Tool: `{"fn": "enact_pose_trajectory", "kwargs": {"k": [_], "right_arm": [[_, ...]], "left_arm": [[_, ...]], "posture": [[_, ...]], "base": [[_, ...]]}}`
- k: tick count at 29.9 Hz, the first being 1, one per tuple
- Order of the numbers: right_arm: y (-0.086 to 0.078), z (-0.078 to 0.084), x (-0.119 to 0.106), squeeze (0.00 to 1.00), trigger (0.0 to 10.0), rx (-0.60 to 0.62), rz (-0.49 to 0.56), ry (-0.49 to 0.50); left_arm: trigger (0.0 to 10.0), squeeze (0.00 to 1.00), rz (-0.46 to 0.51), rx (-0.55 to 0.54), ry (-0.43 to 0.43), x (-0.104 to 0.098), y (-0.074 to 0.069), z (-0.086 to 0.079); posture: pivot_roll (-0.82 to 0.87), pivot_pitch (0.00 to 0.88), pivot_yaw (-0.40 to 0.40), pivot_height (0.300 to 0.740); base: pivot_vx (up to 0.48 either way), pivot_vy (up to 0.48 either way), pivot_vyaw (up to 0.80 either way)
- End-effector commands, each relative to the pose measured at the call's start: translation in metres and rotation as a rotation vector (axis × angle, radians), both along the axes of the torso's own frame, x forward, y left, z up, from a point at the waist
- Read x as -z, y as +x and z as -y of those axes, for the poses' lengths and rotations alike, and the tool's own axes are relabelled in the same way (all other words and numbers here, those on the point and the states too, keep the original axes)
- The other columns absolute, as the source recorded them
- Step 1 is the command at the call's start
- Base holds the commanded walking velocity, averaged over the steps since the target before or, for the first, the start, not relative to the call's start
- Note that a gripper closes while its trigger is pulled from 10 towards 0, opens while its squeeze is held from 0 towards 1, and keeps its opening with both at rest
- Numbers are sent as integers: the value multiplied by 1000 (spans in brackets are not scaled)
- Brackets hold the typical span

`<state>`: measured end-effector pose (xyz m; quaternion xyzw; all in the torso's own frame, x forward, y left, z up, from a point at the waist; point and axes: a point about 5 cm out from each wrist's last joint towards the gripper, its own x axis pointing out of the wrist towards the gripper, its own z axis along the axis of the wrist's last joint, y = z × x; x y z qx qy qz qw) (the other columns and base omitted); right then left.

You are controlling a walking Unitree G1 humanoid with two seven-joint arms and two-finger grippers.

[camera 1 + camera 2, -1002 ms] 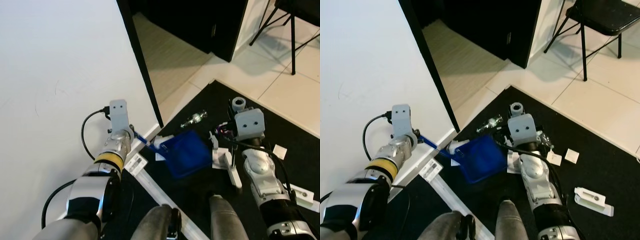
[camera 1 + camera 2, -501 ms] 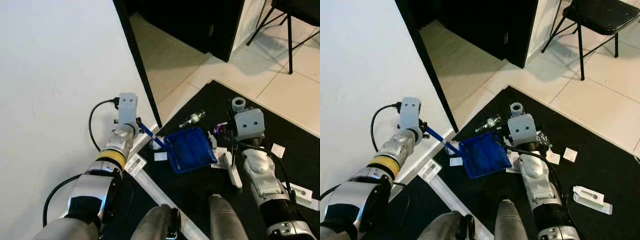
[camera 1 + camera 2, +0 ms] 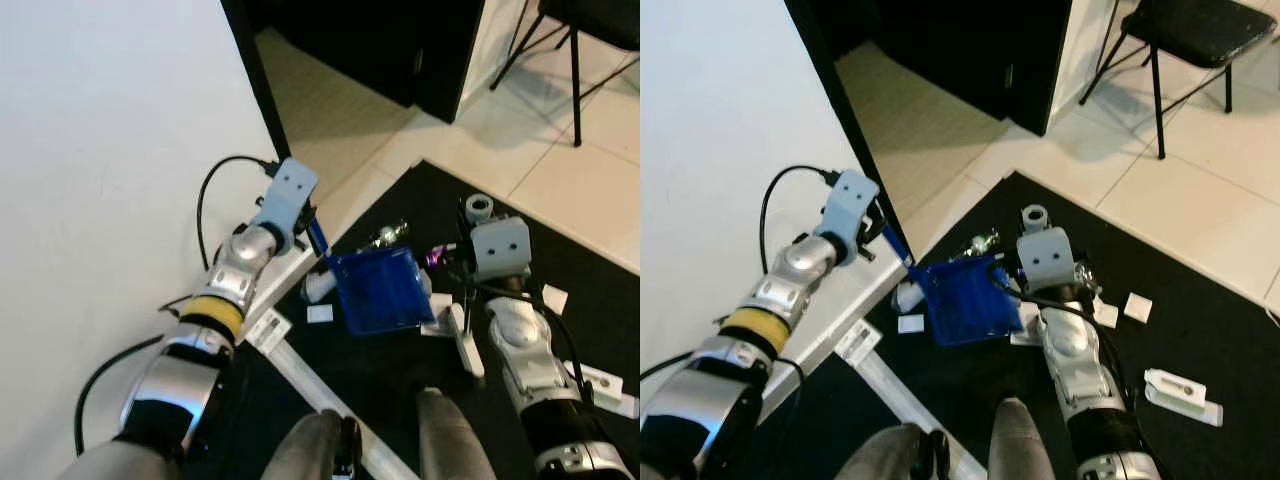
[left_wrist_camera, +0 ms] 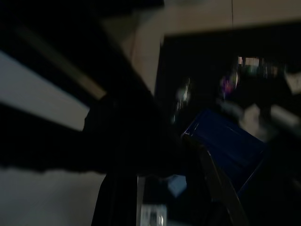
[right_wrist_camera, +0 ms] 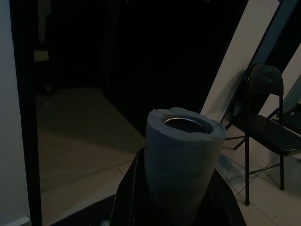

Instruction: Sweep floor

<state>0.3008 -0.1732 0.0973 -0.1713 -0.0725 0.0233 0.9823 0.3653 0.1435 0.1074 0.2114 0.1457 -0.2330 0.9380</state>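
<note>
Black mat (image 3: 1200, 330) over white tiles, dark doorway at 12 o'clock. Left gripper (image 3: 312, 232) clamped the blue dustpan (image 3: 378, 290) handle, pan on the mat. Right gripper (image 5: 181, 188) gripped a grey broom handle (image 5: 181, 155); the right wrist view showed a folding chair (image 5: 265, 117).

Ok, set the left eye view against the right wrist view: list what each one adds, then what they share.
Left eye view adds: the left end effector holding the blue dustpan by its handle, plus a clear bottle and paper scraps on the black mat.
Right wrist view adds: the right end effector closed round the grey padded handle, and the back of the black folding chair.
Shared: the handle's top, the chair's legs, the tan floor.
</note>
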Motion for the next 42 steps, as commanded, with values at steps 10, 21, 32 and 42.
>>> {"fn": "enact_pose_trajectory", "kwargs": {"k": [10, 21, 32, 42], "right_arm": [[0, -2, 1, 0, 10000, -11, 4, 2], [-2, 1, 1, 0, 10000, -12, 1, -7], [0, -1, 0, 0, 10000, -20, 4, -6], [-3, 1, 1, 0, 10000, -13, 0, -6]], "left_arm": [[10000, 0, -69, -103, 90, 30, -14, -22], [10000, 0, -109, -210, 7, 39, -20, -31], [10000, 0, -201, -125, -181, 37, -24, -22], [10000, 0, -160, -30, -305, 36, -36, -19]], "posture": [[-102, 159, 115, 740], [-114, 156, 106, 740], [-112, 157, 107, 740], [-117, 166, 105, 740]], "base": [[0, 0, 0], [0, 0, 0], [0, 0, 0], [0, 0, 0]]}}
